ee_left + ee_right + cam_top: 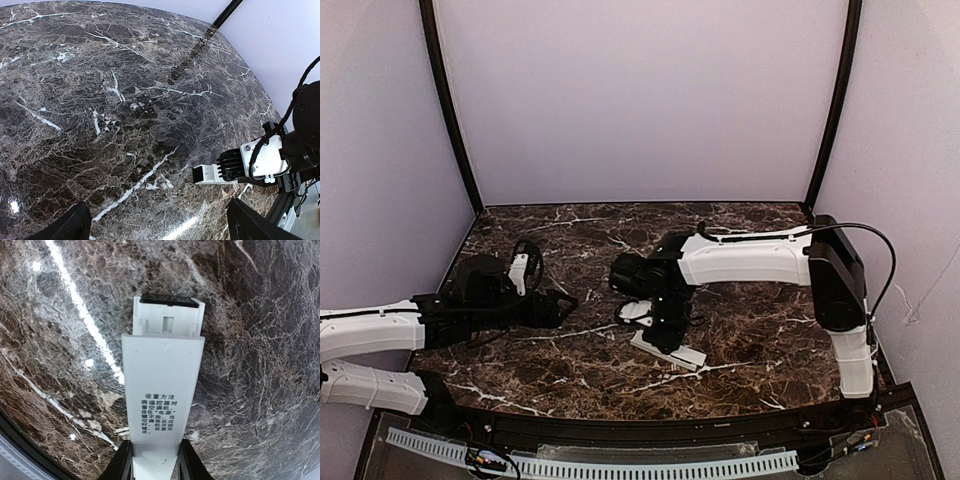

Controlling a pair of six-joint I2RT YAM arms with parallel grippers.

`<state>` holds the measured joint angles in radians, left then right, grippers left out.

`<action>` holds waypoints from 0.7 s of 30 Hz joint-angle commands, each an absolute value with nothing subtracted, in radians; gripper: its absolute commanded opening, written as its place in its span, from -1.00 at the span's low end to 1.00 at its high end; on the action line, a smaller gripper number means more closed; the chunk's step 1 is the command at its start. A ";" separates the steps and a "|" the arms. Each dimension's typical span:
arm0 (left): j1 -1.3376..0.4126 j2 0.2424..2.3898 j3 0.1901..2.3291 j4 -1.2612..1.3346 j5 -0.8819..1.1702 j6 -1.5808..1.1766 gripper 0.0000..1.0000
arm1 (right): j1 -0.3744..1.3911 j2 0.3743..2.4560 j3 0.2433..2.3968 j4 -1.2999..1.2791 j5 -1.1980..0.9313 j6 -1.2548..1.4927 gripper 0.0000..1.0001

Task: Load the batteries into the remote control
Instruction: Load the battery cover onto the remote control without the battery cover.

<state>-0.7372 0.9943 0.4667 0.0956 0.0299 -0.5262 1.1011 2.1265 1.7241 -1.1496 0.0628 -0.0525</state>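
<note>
White remote control [162, 385] pinched around its middle by right gripper [155, 460], middle of desk [770, 345], toward near edge. Left gripper [160, 225] spread wide, nothing held. Batteries unseen. Remote best held flat, compartment side upward.

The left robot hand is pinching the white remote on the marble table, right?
No, it is the right gripper that pinches the white remote on the marble table; the right wrist view shows it. The left gripper is open and empty.
</note>
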 commanded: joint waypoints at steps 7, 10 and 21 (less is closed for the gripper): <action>-0.724 0.985 0.456 0.085 0.049 -0.517 0.92 | 1.089 2.152 1.746 -1.132 0.045 -0.068 -0.64; -0.723 0.991 0.456 0.091 0.054 -0.518 0.92 | 1.089 2.154 1.749 -1.135 0.040 -0.068 -0.64; -0.720 1.006 0.453 0.106 0.066 -0.522 0.92 | 1.089 2.163 1.753 -1.136 0.028 -0.057 -0.63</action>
